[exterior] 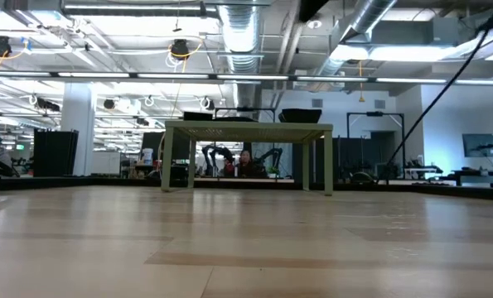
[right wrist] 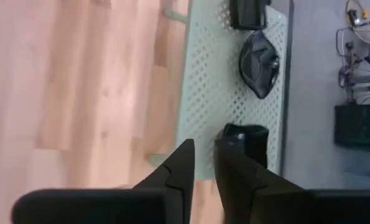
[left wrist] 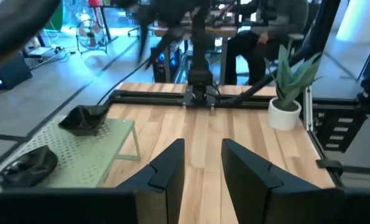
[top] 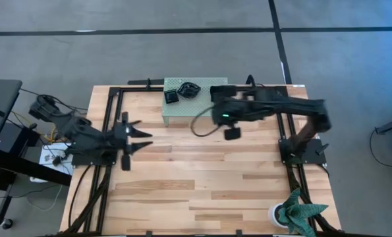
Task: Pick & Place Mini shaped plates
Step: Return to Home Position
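Three plate groups: the mini shaped plates sit on the pale green stand (top: 197, 110) at the far side of the desk (top: 202, 178). There is a square one (right wrist: 250, 12), a wavy leaf-like pile (right wrist: 259, 56) and another dark dish (right wrist: 247, 140). They seem sorted by outline, so like nests on like.
Wood surface: no plate shows on it in the high view, so probably nothing is left to fetch.
Right gripper (right wrist: 203, 148): it hangs over the stand's near edge, looking down. Its fingers are a slim gap apart and hold nothing.
Left gripper (left wrist: 203, 148): it is raised at the desk's left side, well apart from the stand, with fingers apart and empty. It is moving, out of the way.
Step in hand: judged to be the pull-back to rest, with the placing finished.
Risk: the right arm should rise before it swings, or it could clip the nearest dish.
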`<action>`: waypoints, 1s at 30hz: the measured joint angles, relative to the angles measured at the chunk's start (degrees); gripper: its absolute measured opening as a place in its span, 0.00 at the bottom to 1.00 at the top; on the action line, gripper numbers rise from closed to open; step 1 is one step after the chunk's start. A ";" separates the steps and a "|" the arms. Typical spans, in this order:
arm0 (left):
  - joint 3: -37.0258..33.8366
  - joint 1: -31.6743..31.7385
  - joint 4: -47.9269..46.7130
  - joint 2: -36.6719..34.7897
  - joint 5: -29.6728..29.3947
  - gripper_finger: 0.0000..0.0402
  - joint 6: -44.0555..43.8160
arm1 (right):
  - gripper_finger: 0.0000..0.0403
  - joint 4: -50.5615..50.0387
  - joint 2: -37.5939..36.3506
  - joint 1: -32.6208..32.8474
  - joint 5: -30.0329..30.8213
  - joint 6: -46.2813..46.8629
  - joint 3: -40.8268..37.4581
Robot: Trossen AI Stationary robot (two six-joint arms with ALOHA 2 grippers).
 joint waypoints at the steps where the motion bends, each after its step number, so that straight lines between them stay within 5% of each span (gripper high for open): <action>1: -1.31 0.01 0.00 -1.90 0.00 0.27 0.00 | 0.13 0.25 -2.48 0.98 -0.03 1.79 -1.45; 7: -15.77 -0.01 4.21 -13.51 0.01 0.27 -3.43 | 0.12 10.12 -20.62 6.99 -0.05 11.81 -20.56; 13: -30.60 0.05 25.87 -19.42 0.06 0.27 -0.58 | 0.12 30.06 -39.86 11.70 -0.06 18.17 -47.35; 20: -35.00 1.40 29.05 -23.24 0.07 0.27 5.96 | 0.12 49.33 -57.22 12.91 -0.04 19.62 -70.52; 30: -44.14 2.04 29.17 -35.87 0.09 0.27 7.50 | 0.12 64.04 -74.14 12.98 -0.04 19.61 -91.11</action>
